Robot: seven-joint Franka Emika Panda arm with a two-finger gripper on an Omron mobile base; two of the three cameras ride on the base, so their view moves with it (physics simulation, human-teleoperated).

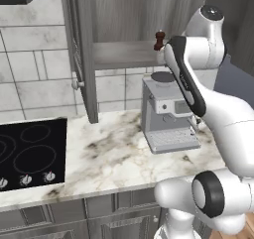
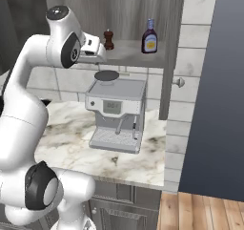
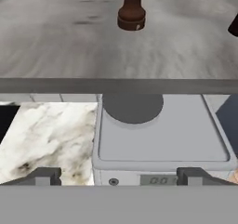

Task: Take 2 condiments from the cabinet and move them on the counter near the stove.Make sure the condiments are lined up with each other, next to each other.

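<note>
- pepper shaker (image 2: 108, 39) stands upright on the cabinet shelf (image 2: 128, 52), toward the shelf's left part in my right base cam; in hand cam it's (image 3: 131, 9) set back from the shelf's front edge, top centre.
- dark bottle (image 2: 149, 36) w/ pale cap and yellow label stands upright on the same shelf, to the right of the shaker, apart from it, near the cabinet's side wall.
- both condiments are in the cabinet (image 1: 85, 54), none on the tabletop.
- gripper (image 3: 118, 176): jaws wide apart, nothing between them; fingertips (image 3: 44, 175) sit low in hand cam, short of the shelf's front edge and above the coffee machine.
- in right base cam the hand sits just left of the shaker at about shelf height; can't tell if it touches the shelf.
- coffee machine (image 1: 168, 115) stands on the marble tabletop (image 1: 109, 153) right under the shelf, dark round disc on its top.
- stove (image 1: 31, 153) is set into the tabletop at far left in left base cam, well apart from the machine, knobs along its front.
- open cabinet door (image 2: 170, 52) hangs at the right w/ a round knob (image 2: 179, 82).
</note>
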